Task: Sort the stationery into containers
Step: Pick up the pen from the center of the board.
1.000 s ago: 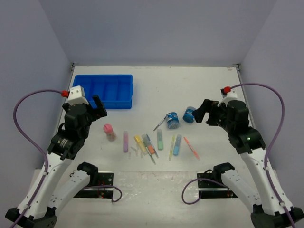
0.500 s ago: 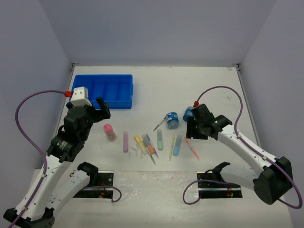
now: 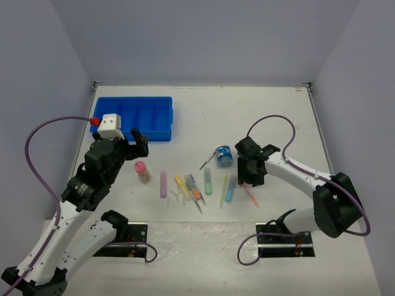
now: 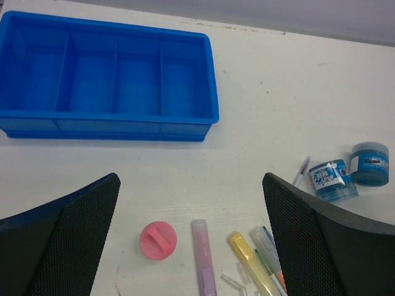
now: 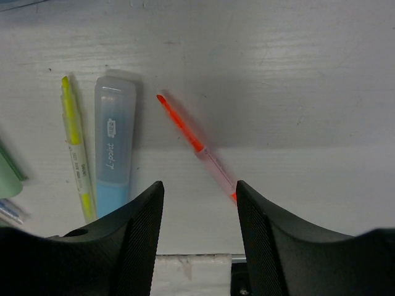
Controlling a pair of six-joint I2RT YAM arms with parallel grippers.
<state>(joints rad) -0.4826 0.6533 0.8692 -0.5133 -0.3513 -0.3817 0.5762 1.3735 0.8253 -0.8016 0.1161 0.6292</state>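
- The desk has wide bare room at the back and on the right. Its near edge runs just below the row of stationery, so anything nudged that way has little margin.
- The blue tray sits in the far left corner, well apart from the pieces. The compartments I can see hold nothing, so I'd say sorting has barely begun.
- The left gripper hovers with its jaws spread wide and holds nothing. It hangs above the pink-capped bottle and the purple marker, on the tray side of them.
- The right gripper is low over the desk, jaws partly narrowed but apart, straddling the orange pen. Nothing is clamped.
- Two round blue tubs sit just beside each other, behind the row.
- The blue marker lies near the pen, so a closing jaw could brush it.
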